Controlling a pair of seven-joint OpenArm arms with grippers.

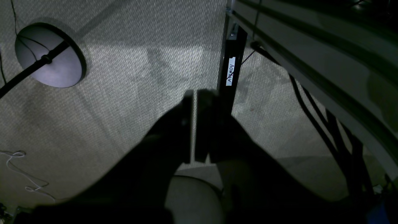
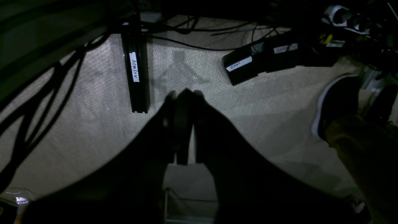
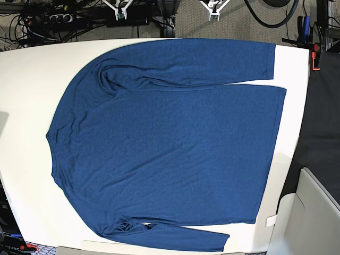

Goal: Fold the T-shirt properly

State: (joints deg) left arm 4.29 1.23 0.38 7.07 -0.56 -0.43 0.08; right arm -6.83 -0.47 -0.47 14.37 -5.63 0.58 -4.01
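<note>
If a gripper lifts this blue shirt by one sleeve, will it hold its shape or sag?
The long-sleeved shirt would probably sag: it lies flat on the white table with soft creases near the shoulder. Being a thin-looking knit, it likely drapes and stretches. Spread this wide, the rest would likely drag behind.

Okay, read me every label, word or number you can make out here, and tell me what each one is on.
"ASIMOV", roughly: white label on the black upright bar, left wrist view; also on the black bar, right wrist view.
White labels on the black boxes: too blurred to read.
Shirt: no print.
</note>
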